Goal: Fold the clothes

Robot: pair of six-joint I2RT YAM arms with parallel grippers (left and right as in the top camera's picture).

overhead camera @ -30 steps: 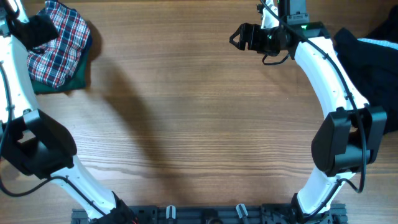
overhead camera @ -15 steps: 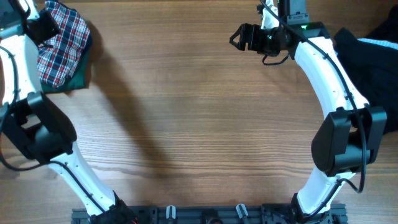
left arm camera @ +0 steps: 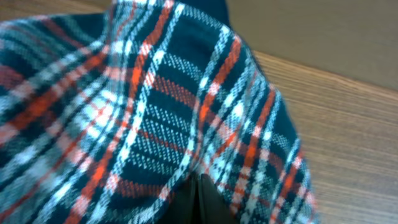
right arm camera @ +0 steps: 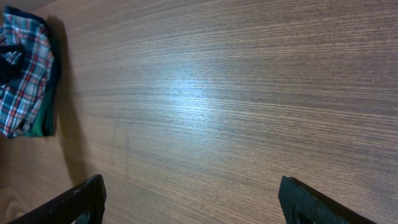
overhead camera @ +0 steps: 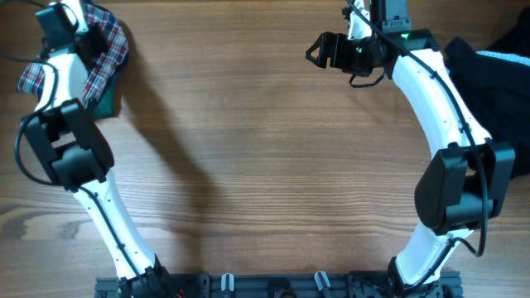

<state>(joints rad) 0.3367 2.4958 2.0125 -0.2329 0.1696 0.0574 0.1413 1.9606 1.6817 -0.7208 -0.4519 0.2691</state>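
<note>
The plaid dress (overhead camera: 108,48) lies bunched at the table's far left corner, on top of a dark-green garment (overhead camera: 108,100). My left gripper (overhead camera: 61,22) is over that heap, and a strip of plaid trails out to its left. In the left wrist view the plaid dress (left arm camera: 155,106) fills the picture, and my left gripper (left arm camera: 199,200) is shut with the cloth pinched at its tips. My right gripper (overhead camera: 315,51) hangs open above bare wood at the far middle. In its own view the right gripper (right arm camera: 193,199) holds nothing, with the plaid dress (right arm camera: 22,68) far off at the left.
A black garment (overhead camera: 497,91) with a bit of light cloth lies at the far right edge, behind the right arm. Both arm bases stand at the near edge. Bare wooden table (overhead camera: 265,165) lies between the arms.
My left gripper has shut on the plaid and swung towards the far edge, dragging the cloth so it stretches left and uncovers less of the green garment. The right arm has not moved.
</note>
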